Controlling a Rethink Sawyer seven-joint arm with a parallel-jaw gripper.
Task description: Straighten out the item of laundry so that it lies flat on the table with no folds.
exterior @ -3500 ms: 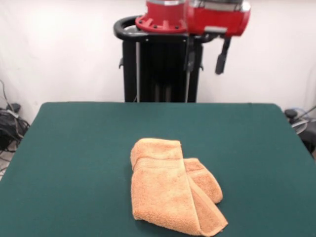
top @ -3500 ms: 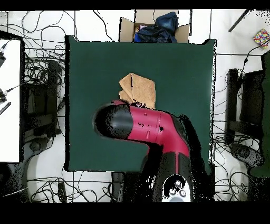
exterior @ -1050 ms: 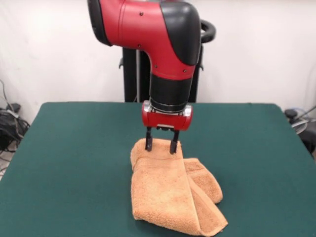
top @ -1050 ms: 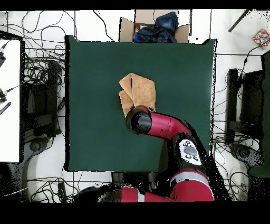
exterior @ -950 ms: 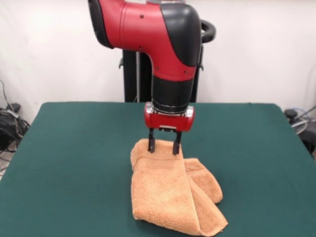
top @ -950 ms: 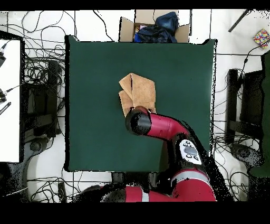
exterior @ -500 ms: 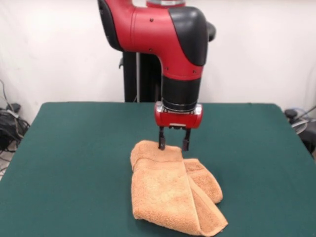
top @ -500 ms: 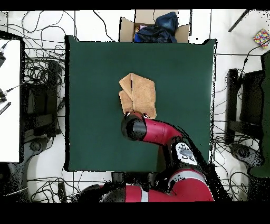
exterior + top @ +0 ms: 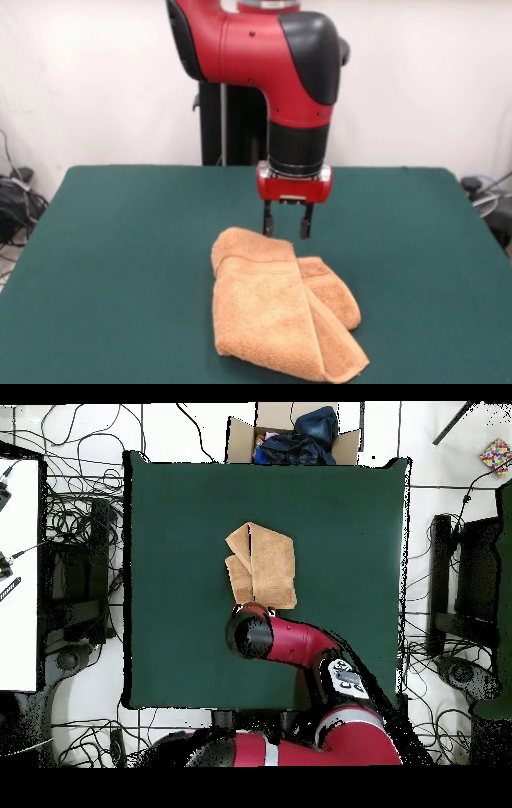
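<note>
An orange-tan towel [image 9: 280, 308] lies folded over itself near the middle of the green surface [image 9: 120, 240]. The hand [image 9: 287, 228] hangs just above the towel's far edge, its two fingers parted and holding nothing, under the red arm [image 9: 264, 56].

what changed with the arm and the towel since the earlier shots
The arm swung out from its drawn-back pose and brought the gripper down over the towel's far edge; in the last half second it lifted slightly, fingers open, holding nothing. The towel stays folded in place on the table.
</note>
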